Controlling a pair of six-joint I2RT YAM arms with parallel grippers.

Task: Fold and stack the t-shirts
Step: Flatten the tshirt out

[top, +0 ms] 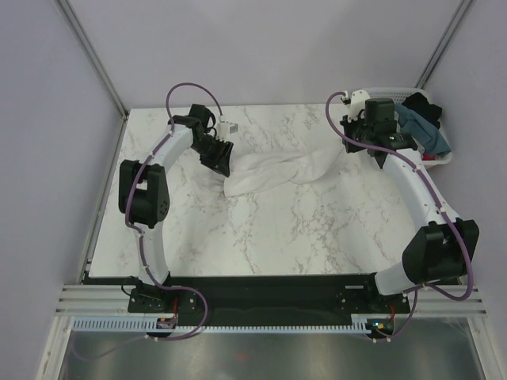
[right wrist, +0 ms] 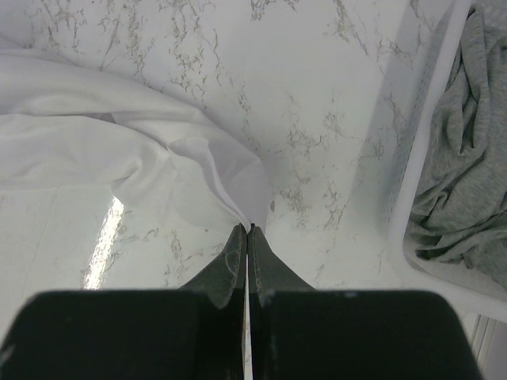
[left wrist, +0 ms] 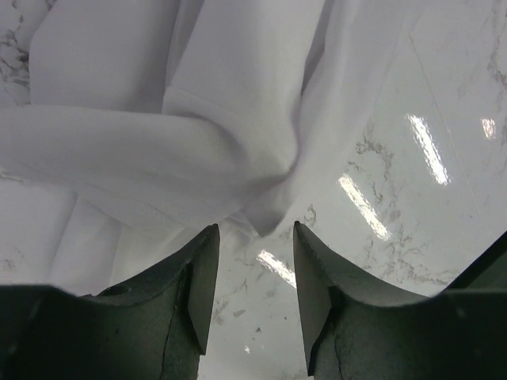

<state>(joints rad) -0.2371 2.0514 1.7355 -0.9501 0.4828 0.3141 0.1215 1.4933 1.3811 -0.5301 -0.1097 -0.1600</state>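
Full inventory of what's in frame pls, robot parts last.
white t-shirt: 1, white, bunched on the table's far half
basket: 1, white, table's far right corner
grey t-shirt: 1, grey, in basket
teal-blue t-shirt: 1, teal-blue, in basket
black t-shirt: 1, black, in basket
table: 1, white marble
left gripper: 1, black, open, at white t-shirt's left end
right gripper: 1, black, shut on white t-shirt's right edge
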